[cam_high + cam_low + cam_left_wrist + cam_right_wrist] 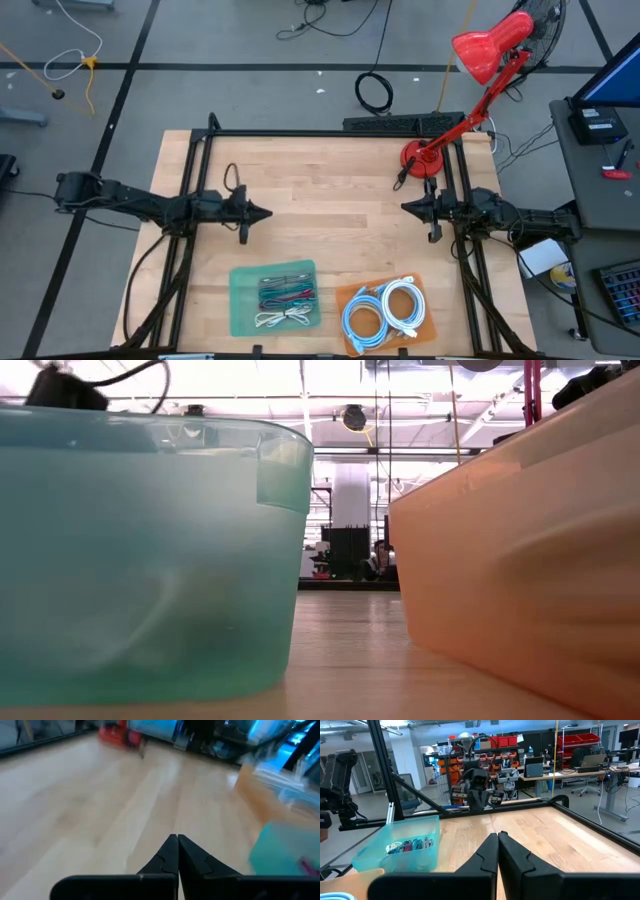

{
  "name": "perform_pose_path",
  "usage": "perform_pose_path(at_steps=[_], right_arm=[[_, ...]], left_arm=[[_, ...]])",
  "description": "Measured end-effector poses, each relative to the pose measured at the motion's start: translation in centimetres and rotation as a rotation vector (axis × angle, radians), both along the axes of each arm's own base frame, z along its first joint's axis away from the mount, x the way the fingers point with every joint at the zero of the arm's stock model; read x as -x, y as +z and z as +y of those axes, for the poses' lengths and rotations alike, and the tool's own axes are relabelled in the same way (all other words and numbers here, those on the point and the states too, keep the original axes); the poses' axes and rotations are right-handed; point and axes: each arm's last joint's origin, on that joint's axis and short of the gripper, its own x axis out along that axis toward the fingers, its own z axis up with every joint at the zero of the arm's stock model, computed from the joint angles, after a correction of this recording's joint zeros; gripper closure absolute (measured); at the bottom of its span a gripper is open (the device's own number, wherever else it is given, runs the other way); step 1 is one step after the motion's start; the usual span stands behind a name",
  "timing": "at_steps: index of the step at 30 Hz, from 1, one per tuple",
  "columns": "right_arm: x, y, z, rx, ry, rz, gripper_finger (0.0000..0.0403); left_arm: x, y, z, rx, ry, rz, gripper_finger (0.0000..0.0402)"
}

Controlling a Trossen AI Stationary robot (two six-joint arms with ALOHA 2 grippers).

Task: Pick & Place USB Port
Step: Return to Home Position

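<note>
Seen from above, charger cables (pixel 285 295) lie in the green bin (pixel 240 285), and white cables (pixel 385 308) coil in the orange bin (pixel 347 294) beside it. The low view shows mostly the bin walls. Left gripper (pixel 262 212) and right gripper (pixel 408 207) hover beyond the green bin, both pinched closed and empty.

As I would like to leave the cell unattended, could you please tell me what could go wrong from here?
The red lamp stands on the table right beside the right gripper, so a swing of that arm could knock it over. The white cables seem to fill the orange bin, which sits at the table's near edge; a nudge might spill them. The left gripper, shut, seems low risk.
</note>
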Motion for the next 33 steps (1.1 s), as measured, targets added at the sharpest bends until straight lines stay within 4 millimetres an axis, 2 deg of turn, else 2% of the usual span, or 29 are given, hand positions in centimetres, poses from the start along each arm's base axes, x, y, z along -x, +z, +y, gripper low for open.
perform_pose_path(at_steps=[3,8,15,33], right_arm=[[0.0,0.0,0.0,0.000,0.000,0.000,0.0403],[0.0,0.1,0.0,0.000,-0.002,-0.006,0.0403],[0.0,0.0,0.0,0.000,0.000,-0.003,0.0403],[0.0,0.0,0.0,0.000,0.000,-0.003,0.0403]], left_arm=[[0.2,-0.4,0.0,-0.014,0.013,0.042,0.0401],[0.1,0.2,-0.2,-0.056,-0.057,-0.012,0.0401],[0.6,1.1,-0.2,-0.078,-0.054,-0.068,0.0401],[4.0,2.7,-1.5,-0.168,-0.058,-0.143,0.0401]])
